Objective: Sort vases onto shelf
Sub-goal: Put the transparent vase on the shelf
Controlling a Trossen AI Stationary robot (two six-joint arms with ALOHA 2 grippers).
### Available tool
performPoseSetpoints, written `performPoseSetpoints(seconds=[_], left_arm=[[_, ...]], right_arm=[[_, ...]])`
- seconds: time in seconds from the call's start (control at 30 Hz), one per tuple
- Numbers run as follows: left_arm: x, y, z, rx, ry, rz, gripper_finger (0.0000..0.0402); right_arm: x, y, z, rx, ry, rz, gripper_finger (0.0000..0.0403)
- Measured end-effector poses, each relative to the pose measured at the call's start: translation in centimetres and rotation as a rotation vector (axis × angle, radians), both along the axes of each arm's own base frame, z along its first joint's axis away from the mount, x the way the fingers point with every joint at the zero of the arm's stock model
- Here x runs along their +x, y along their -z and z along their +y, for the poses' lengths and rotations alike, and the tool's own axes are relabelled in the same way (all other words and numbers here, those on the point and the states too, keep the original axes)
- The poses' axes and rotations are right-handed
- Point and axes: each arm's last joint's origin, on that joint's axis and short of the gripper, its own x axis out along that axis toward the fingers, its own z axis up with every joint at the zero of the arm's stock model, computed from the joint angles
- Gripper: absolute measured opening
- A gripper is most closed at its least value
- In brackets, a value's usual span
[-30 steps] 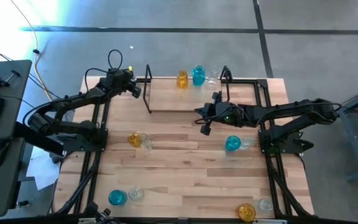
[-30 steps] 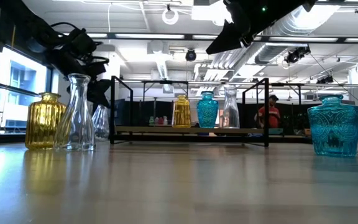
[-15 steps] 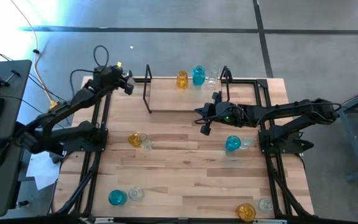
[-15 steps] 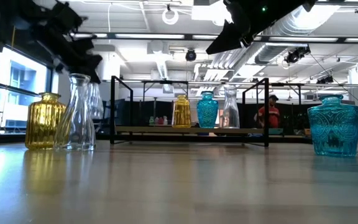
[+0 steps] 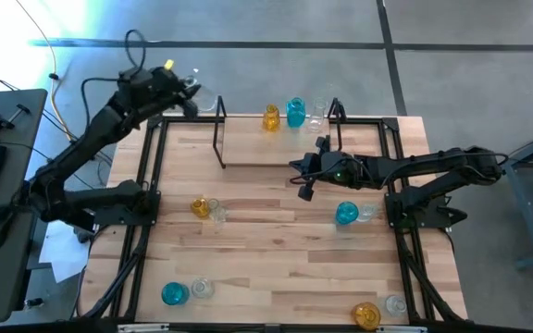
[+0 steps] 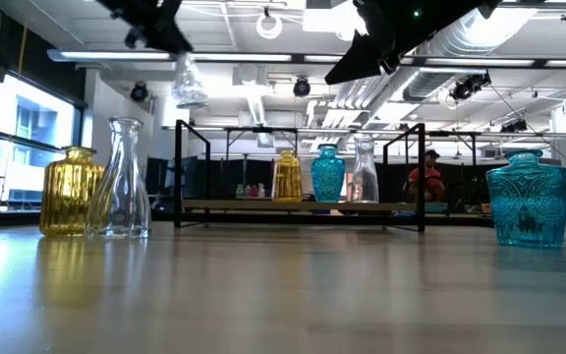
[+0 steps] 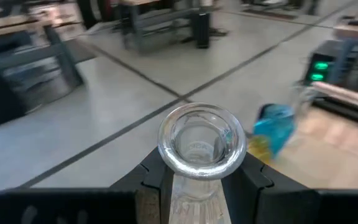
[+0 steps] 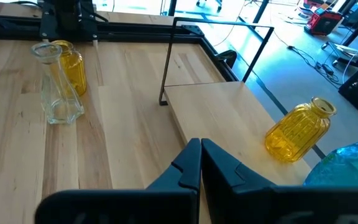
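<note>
Vases: three stand on the shelf (image 5: 276,143); the left claw (image 5: 185,92), beyond the shelf's left end, clasps a clear vase (image 5: 204,95) aloft. Right claw (image 5: 305,192), clenched empty, waits beside the shelf. Eight remain on the counter (image 5: 276,250).

Shelf (image 5: 276,139) at the table's (image 5: 276,268) far edge, three vases (image 5: 293,114) on its right end. Left gripper (image 5: 191,92) beyond the far-left corner, aloft, with a vase (image 6: 189,84) between its fingers. Right gripper (image 5: 304,191) just before the shelf. Vase pairs (four) stand mid-left (image 5: 207,208), mid-right (image 5: 353,214), near-left (image 5: 185,292) and near-right (image 5: 378,313).
</note>
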Motion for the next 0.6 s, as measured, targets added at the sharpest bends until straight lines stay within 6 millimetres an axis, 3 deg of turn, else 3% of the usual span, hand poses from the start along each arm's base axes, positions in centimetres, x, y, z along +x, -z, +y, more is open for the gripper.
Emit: performPoseSetpoints(seconds=[0.13, 0.27, 0.6], left_arm=[[3.1, -0.8, 1.0, 0.003, 0.076, 0.016, 0.0087], [6.7, -0.4, 2.3, -0.020, 0.129, 0.027, 0.0087], [12.9, 6.2, 5.7, -0.182, 0.096, 0.119, 0.0087]], right_arm=[[0.0, 0.0, 0.0, 0.000, 0.000, 0.000, 0.0000], [0.0, 0.0, 0.0, -0.001, -0.001, 0.001, 0.0000], [0.0, 0.0, 0.2, -0.002, -0.007, 0.002, 0.0000]])
